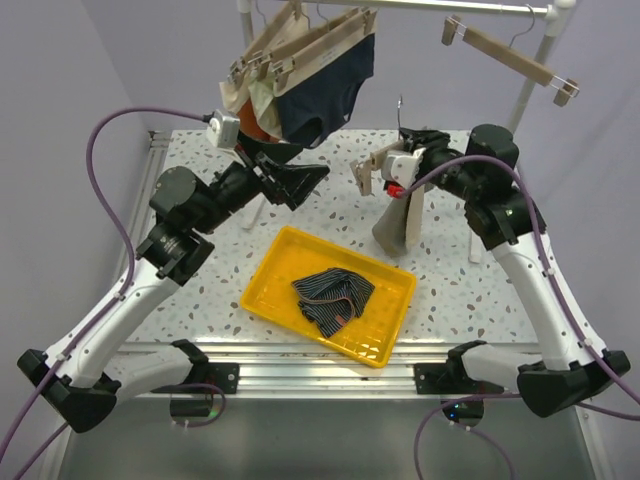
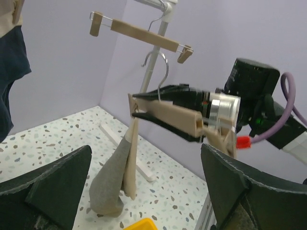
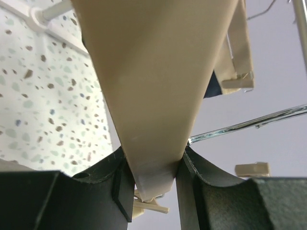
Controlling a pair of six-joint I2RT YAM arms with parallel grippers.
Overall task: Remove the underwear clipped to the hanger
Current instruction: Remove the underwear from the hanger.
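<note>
Speckled surface (image 1: 200, 290) under everything, rail (image 1: 440, 8) across the back, yellow tray (image 1: 275, 250) near the middle with striped navy briefs (image 1: 333, 296) already dropped in. More underwear (image 1: 320, 95) hanging clipped from hangers at the rail's left end, one empty hanger (image 1: 510, 58) further right. Held out over the surface, a tan hanger (image 2: 172, 117) pinched on its bar by the right fingers (image 3: 151, 167), closed narrowly on it. Grey-white briefs (image 2: 112, 184) dangling long axis vertical from that hanger's far clip, lower end brushing the surface. Left fingers (image 2: 144, 191) spread wide, empty, facing those briefs, nearer than any other free hand, cloth straight ahead between them but not yet reached.
</note>
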